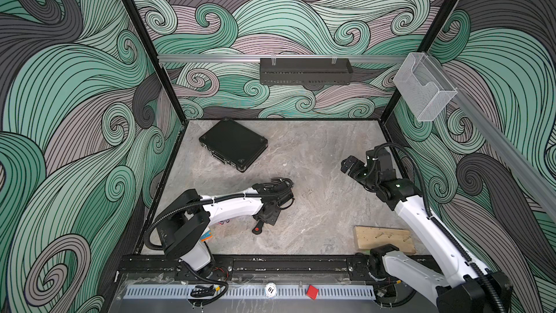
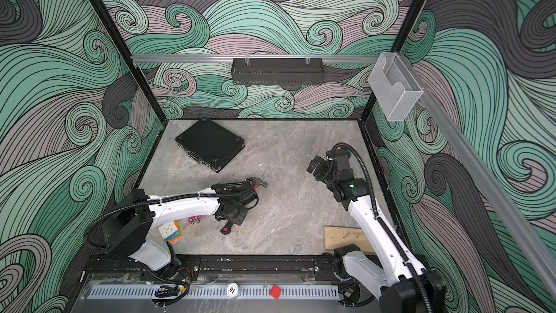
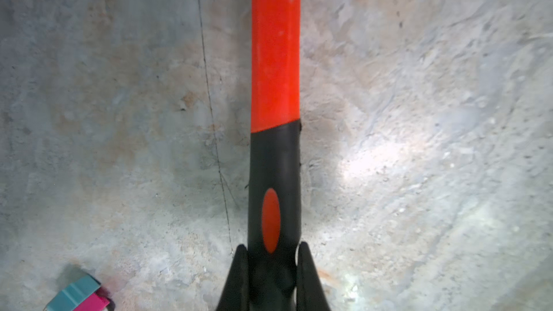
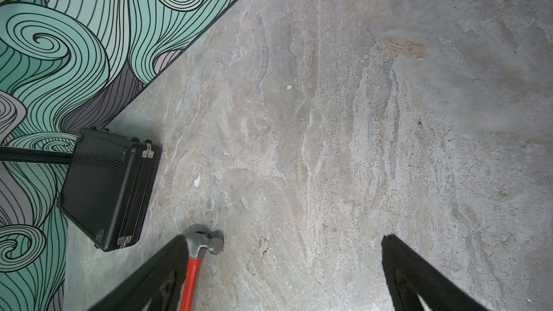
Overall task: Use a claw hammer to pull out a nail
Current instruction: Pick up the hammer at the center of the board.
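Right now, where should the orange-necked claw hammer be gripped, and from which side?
Grip the grey-headed claw hammer on its black handle, from above, across its narrow width: it lies flat on the marbled table, leaving only top and sides free. The left pincer clamps there.

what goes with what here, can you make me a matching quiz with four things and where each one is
Things:
1 hammer
2 black case
3 wooden block
4 clear box

Places:
a hanging up high, off the table
b front right corner of the table
c between the fingers of the left gripper
d back left of the table

Pairs: 1-c, 2-d, 3-b, 4-a
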Robot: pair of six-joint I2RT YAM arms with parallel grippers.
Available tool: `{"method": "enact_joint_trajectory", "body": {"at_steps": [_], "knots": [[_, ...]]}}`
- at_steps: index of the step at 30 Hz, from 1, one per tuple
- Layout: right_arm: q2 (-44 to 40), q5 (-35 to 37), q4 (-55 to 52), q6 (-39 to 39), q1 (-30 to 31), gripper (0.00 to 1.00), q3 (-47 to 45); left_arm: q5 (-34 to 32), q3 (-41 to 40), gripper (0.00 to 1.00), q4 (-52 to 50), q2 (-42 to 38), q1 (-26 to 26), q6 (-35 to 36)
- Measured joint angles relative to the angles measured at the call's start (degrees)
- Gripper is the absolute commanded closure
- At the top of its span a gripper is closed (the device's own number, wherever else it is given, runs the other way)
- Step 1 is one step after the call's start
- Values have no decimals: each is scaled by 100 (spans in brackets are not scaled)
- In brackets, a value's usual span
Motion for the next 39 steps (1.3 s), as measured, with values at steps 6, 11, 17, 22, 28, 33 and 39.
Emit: {"method": "enact_joint_trajectory", "body": {"at_steps": [6,11,17,22,28,33,39], "knots": [[-4,28,-57,9,0,1,-2,48,164,100,-2,-7,127,179],[44,-463,234,103,17,0,-142,120,542,100,-149,-7,249,435],[817,-1224,1434,754,778,0,-697,229,896,100,-210,-22,358,669],[2033,-1764,2634,1491,1504,0,-734,293,949,100,-254,-24,415,769],[3176,-2243,3834,2275,1679,3,-658,306,1047,100,-258,-24,476,855],[3727,-2507,4347,2653,1777,9,-260,304,1228,100,-229,-24,535,942],[4229,-2787,4955,3091,1845,16,7,310,1381,100,-98,-15,597,968]]}}
